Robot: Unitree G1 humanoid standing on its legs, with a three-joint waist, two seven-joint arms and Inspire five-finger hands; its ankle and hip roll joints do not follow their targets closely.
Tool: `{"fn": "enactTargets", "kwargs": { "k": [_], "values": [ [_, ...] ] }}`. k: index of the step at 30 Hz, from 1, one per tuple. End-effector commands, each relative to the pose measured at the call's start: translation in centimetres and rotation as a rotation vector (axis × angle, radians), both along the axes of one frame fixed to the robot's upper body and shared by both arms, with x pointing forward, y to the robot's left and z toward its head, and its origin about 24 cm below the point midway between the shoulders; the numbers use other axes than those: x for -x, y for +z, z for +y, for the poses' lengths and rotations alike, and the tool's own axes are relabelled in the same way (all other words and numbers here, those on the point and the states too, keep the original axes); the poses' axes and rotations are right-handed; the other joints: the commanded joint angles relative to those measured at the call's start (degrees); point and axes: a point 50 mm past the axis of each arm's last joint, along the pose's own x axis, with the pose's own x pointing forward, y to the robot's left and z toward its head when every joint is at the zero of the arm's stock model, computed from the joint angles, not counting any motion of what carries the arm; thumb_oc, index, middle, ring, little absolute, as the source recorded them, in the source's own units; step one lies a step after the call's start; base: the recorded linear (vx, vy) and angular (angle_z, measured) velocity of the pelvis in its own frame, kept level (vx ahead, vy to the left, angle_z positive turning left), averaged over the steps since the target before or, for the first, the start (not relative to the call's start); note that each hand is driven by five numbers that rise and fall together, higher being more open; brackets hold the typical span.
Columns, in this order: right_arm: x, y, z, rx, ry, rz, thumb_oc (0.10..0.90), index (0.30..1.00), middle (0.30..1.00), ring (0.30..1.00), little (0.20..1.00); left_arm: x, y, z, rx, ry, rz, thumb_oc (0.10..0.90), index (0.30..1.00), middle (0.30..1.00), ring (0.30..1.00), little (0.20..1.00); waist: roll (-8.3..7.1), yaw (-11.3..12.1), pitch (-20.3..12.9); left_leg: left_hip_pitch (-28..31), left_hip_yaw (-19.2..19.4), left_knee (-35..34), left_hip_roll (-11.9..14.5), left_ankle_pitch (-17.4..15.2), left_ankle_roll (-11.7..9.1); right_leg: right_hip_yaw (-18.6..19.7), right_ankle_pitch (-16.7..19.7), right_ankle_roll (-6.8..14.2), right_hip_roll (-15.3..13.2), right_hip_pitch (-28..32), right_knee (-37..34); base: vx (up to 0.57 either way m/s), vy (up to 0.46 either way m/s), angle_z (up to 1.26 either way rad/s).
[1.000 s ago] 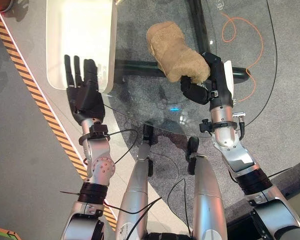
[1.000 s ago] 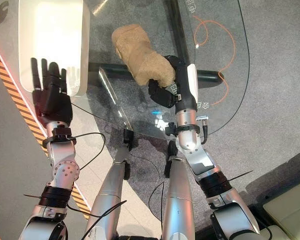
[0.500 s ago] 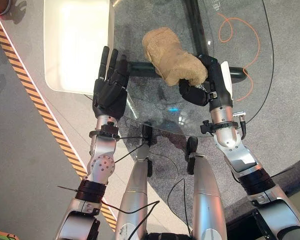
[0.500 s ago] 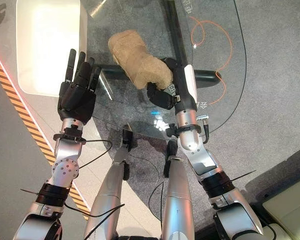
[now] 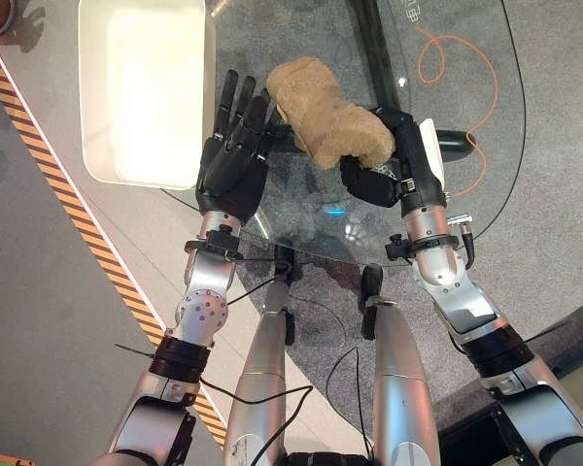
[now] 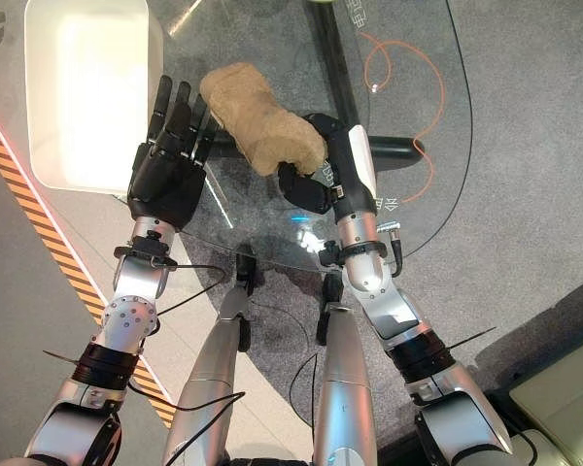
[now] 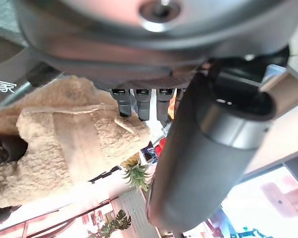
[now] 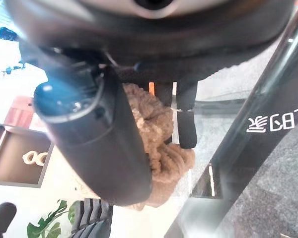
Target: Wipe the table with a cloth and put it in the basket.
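A tan fluffy cloth [image 5: 321, 115] is held bunched above the round glass table [image 5: 466, 58]. My right hand [image 5: 389, 165] is shut on its near end, fingers and thumb curled round the fabric; the right wrist view shows the cloth [image 8: 159, 144] pinched between them. My left hand [image 5: 235, 155] is open, fingers straight, just left of the cloth with its fingertips [image 5: 264, 109] at the cloth's edge. In the left wrist view the cloth [image 7: 64, 148] sits right past the straight fingers. A white basket [image 5: 141, 87] stands to the left of the table.
An orange cord [image 5: 447, 58] lies curled on the glass at the right. A black table bar [image 5: 369, 49] runs under the glass. A black and orange striped floor line [image 5: 87, 233] runs along the left.
My left hand has swung right from over the basket's edge to beside the cloth. The right hand has kept the cloth about where it was.
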Motion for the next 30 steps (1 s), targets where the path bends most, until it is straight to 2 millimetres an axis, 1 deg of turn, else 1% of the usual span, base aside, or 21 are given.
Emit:
{"fn": "enactTargets", "kwargs": {
  "k": [1, 10, 23, 30],
  "values": [
    [4.6, 9.0, 4.3, -0.095, 0.307, -0.45, 0.1, 0.3, 0.3, 0.3, 0.2, 0.6, 5.1, -1.6, 0.027, -0.096, -0.231, 0.8, 0.9, 0.9, 0.9, 0.9, -2.66, -0.3, -1.47, 3.43, 5.27, 5.98, -4.89, -10.8, 5.09, -1.0, 9.41, 1.32, 3.95, 4.25, -15.52, 0.0, 0.0, 0.0],
    [5.0, 9.5, 5.0, -0.082, 0.351, -0.458, 0.1, 0.3, 0.3, 0.3, 0.2, 0.3, 4.9, -2.0, 0.029, -0.089, -0.179, 0.8, 0.9, 0.9, 0.9, 0.9, -2.82, -0.35, -1.47, 3.59, 5.2, 5.68, -5.01, -10.75, 5.06, -1.14, 9.38, 1.32, 4.01, 4.49, -15.88, 0.0, 0.0, 0.0],
    [5.3, 9.6, 5.7, -0.062, 0.387, -0.459, 0.1, 0.3, 0.3, 0.3, 0.2, -0.3, 4.6, -2.2, -0.012, -0.027, -0.095, 0.8, 0.9, 0.9, 0.9, 0.9, -2.98, -0.22, -1.47, 3.45, 5.13, 5.64, -5.08, -10.57, 4.97, -1.47, 9.35, 1.27, 3.87, 4.57, -16.07, 0.0, 0.0, 0.0],
    [5.6, 10.0, 5.6, -0.082, 0.376, -0.496, 0.1, 0.3, 0.3, 0.3, 0.2, -0.7, 4.2, -1.4, 0.008, 0.062, -0.03, 0.8, 0.9, 0.9, 0.9, 0.9, -2.97, -0.18, -1.47, 3.58, 5.0, 5.66, -5.25, -10.59, 4.97, -1.54, 9.18, 1.29, 3.94, 4.7, -15.97, 0.0, 0.0, 0.0]
  ]
}}
